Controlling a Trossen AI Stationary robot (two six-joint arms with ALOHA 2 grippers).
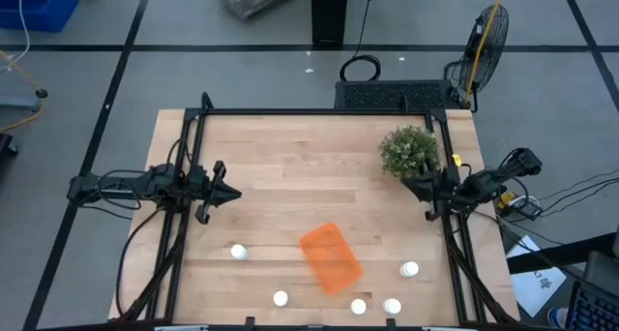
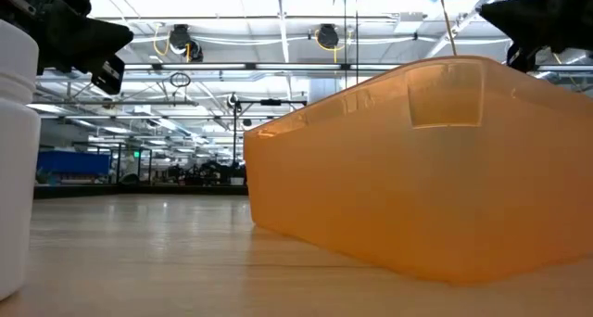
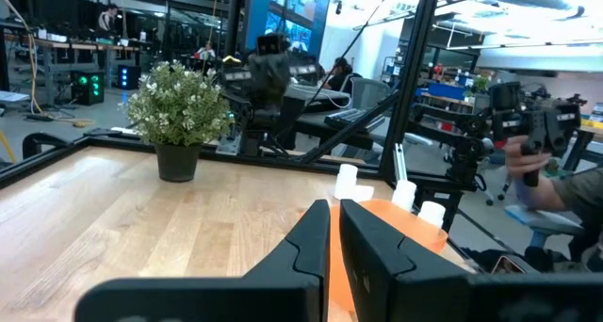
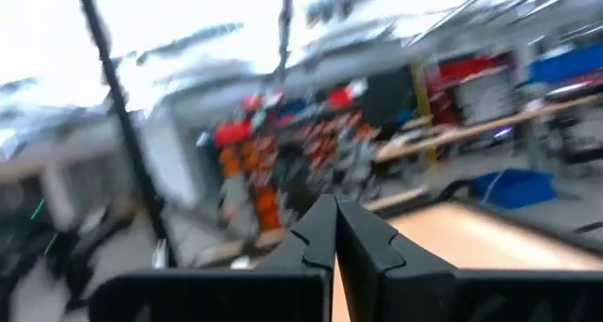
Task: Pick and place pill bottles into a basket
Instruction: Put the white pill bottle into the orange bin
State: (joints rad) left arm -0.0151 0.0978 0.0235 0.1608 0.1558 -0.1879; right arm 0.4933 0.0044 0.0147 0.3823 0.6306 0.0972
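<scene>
— Where do we see the pill bottles (image 1: 239,253)?
— All five stand on the table (image 1: 290,176) round the orange basket (image 1: 330,258), well apart from both jaws.
— And the jaws?
— Left gripper (image 1: 230,193) and right gripper (image 1: 409,182): pressed together, empty.

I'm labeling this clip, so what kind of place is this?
Probably a robotics lab or workshop: a wooden table in a black frame, ceiling lights, cluttered workbenches and a floor fan.

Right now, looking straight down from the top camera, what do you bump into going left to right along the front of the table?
Small white pill bottle → second white bottle → orange plastic basket → third bottle → fourth bottle → fifth bottle.
</scene>
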